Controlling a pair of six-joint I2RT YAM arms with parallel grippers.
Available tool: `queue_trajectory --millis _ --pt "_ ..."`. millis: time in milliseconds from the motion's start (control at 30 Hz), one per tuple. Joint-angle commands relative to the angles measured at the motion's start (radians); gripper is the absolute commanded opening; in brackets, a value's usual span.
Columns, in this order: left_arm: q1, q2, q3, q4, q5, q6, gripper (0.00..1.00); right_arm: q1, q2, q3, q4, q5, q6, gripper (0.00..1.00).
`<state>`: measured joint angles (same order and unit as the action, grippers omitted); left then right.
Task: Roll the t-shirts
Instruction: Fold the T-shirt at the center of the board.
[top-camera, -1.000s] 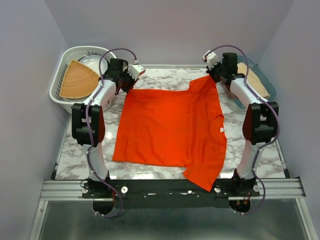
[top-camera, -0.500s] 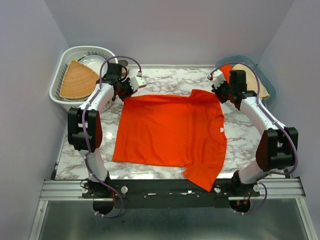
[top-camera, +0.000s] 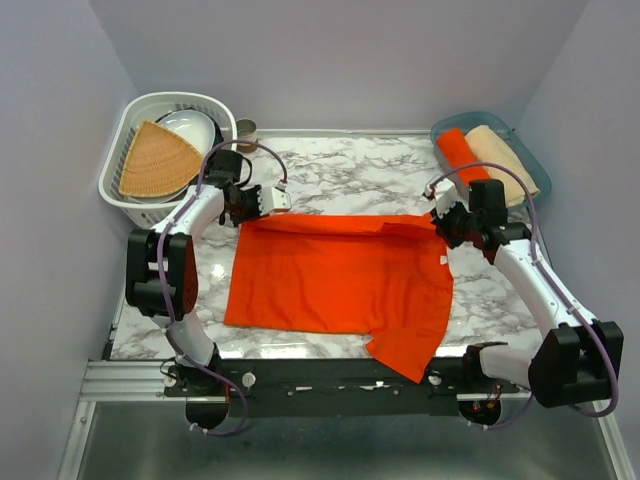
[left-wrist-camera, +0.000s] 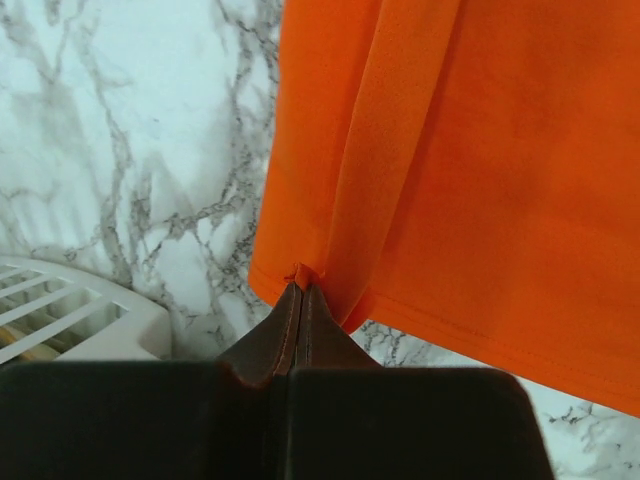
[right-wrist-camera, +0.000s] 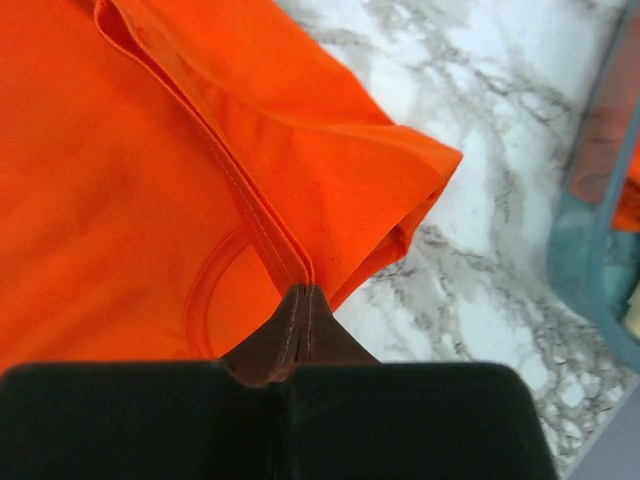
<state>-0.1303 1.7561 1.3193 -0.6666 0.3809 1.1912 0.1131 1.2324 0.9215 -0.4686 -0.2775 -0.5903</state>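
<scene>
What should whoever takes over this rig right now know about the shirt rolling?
Left gripper: shut on the far left corner of the t-shirt.
Right gripper: shut on its far edge by the sleeve.
T-shirt: flat on the table, far edge turned over in a first fold.
Done: an orange roll lies in the teal bin.
Left: roll this shirt toward the near edge.

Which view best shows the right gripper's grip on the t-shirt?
Right wrist: the right gripper is shut on the folded edge of the t-shirt, close up. Top external shows that pinch only small. Left wrist shows only the left gripper.
</scene>
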Motion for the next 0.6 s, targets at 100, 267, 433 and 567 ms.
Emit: queue_trajectory --millis 100,267,433,567 --pt "0.009 -0.058 -0.084 0.038 -0.025 0.073 0.0 0.045 -0.094 -0.128 -0.091 -0.06 0.046 0.01" --pt "0.008 -0.101 -0.147 0.035 -0.039 0.128 0.0 0.054 -0.12 -0.167 -0.117 -0.078 0.02 0.01" --pt "0.008 -0.119 -0.176 0.016 -0.05 0.171 0.0 0.057 -0.129 -0.181 -0.13 -0.078 0.017 0.01" --pt "0.008 -0.142 -0.209 0.004 -0.066 0.203 0.0 0.057 -0.134 -0.194 -0.153 -0.078 -0.014 0.01"
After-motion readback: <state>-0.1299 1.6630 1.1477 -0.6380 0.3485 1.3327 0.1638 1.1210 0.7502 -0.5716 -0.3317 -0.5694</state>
